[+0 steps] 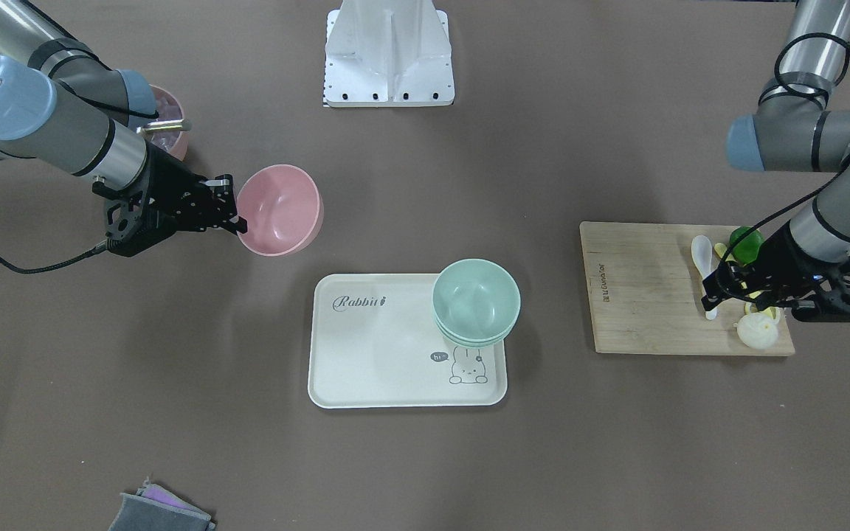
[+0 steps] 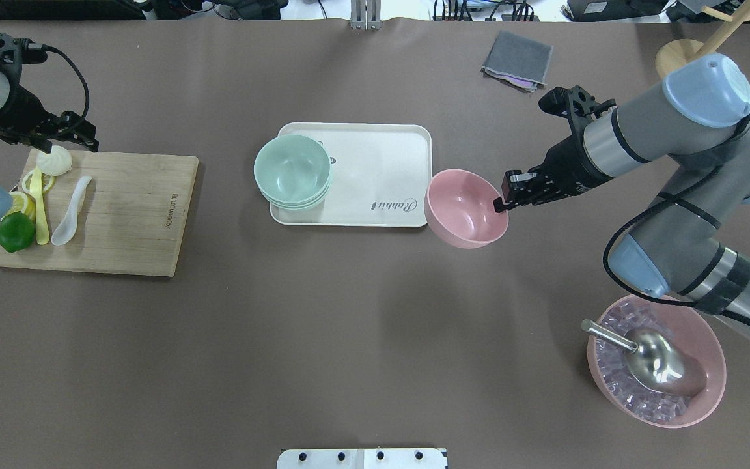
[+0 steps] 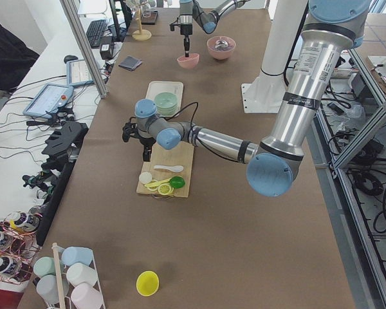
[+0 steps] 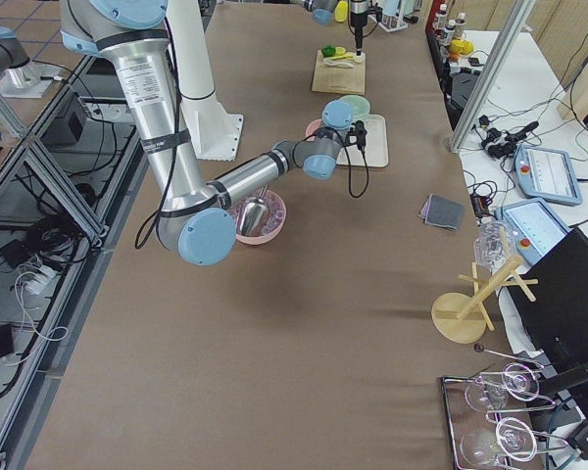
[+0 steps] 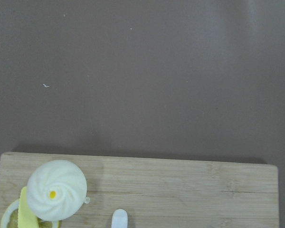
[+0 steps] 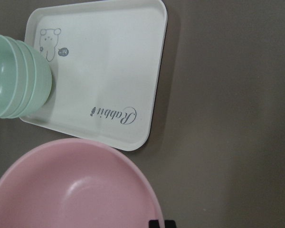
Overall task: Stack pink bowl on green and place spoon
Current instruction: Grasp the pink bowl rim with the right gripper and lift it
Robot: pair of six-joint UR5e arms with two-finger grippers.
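Now the right gripper clamps the rim of the small pale-pink plastic bowl — the nested mint-green plastic bowls sit off to the robot's left.

Pink bowl aloft, green bowls nested, white spoon lying flat.

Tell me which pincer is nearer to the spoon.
Left. The left pincer hangs over the wooden board, close to the spoon; the right pincer is far off beyond the tray, gripping the pink bowl by its rim.
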